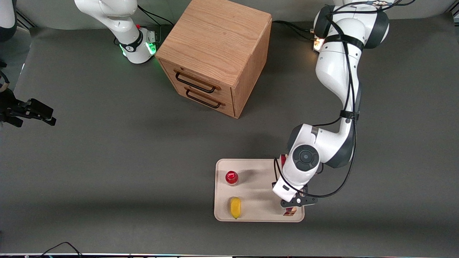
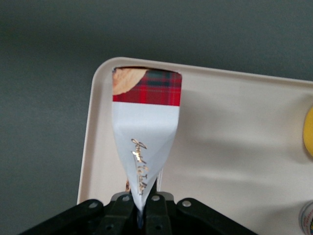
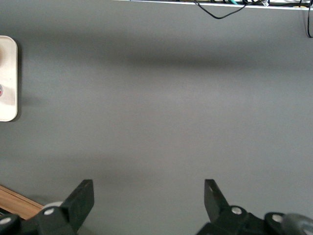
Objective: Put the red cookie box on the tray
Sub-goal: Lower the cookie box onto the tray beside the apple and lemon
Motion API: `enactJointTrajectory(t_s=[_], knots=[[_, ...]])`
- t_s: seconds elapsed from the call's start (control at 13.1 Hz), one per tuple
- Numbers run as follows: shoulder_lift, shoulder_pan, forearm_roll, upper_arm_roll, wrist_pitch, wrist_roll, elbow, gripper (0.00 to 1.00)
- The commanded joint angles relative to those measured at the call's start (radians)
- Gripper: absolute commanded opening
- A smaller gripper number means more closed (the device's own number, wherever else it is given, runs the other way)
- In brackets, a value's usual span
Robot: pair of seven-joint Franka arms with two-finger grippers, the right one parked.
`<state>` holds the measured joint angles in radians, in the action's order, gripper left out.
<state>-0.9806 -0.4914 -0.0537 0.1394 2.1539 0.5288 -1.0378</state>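
The black two-finger hand (image 1: 294, 205) of the working arm hangs low over the tray corner nearest the front camera on the working arm's side, and it is clamped tight: in the left wrist view the fingers (image 2: 154, 209) pinch the pale side of the flat red cookie box (image 2: 145, 127), squeezing the carton in where they grip. That squeeze shows only from the wrist. The front view gives just a sliver of red print (image 1: 289, 212) peeking out below the hand, plus another red edge by the wrist, with the arm covering the rest.

From the wrist, the box runs lengthwise straight away from the fingers. Its tartan-and-biscuit end sits right at the rounded corner of the cream-white low-rimmed tray (image 2: 93, 147); whether it touches the tray floor I cannot tell.

Also on the tray, toward the parked arm's end, stand a small red-capped bottle (image 1: 231, 177) and, nearer the front camera, a yellow lemon-shaped object (image 1: 235, 207). Farther from the camera, on the grey worktop (image 1: 107, 161), sits a two-drawer wooden cabinet (image 1: 215, 53).
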Motion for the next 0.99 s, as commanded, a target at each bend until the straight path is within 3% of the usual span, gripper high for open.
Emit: enactJointTrajectory(t_s=[0.0, 0.15, 0.23, 0.46, 0.76, 0.91], knots=[[-0.038, -0.001, 0.017, 0.006, 0.020, 0.028, 0.042, 0.18], [-0.043, -0.003, 0.021, 0.008, 0.030, 0.028, 0.039, 0.88], [-0.043, -0.004, 0.029, 0.008, 0.032, 0.030, 0.039, 1.00], [-0.023, -0.001, 0.026, 0.005, -0.006, 0.030, 0.038, 1.00], [0.084, 0.045, 0.020, -0.001, -0.225, 0.014, 0.036, 1.00], [0.160, 0.083, 0.015, -0.003, -0.365, -0.089, 0.032, 1.00]])
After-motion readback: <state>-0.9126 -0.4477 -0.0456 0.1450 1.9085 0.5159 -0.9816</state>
